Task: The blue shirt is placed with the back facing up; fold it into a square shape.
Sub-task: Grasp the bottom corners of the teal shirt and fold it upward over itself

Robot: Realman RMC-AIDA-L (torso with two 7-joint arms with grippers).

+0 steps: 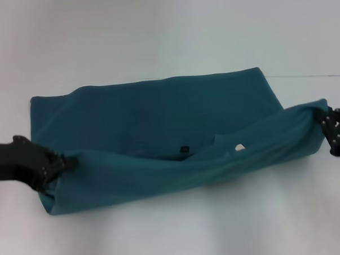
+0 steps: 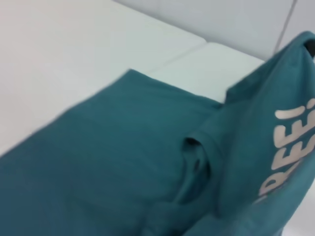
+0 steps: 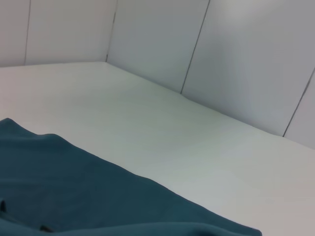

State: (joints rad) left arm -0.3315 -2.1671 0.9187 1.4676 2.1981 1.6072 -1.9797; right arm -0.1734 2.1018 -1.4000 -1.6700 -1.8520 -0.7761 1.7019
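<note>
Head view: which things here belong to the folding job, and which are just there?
Part of the job:
- blue shirt, near edge lifted between both hands
- left hand, gripping the shirt's left end
- right hand, gripping its right end

Just there:
- white table
- wall panels behind it

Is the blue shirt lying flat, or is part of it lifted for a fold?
Partly lifted: the left gripper and right gripper hold the near edge of the blue shirt raised, while its far half lies flat on the table.
</note>
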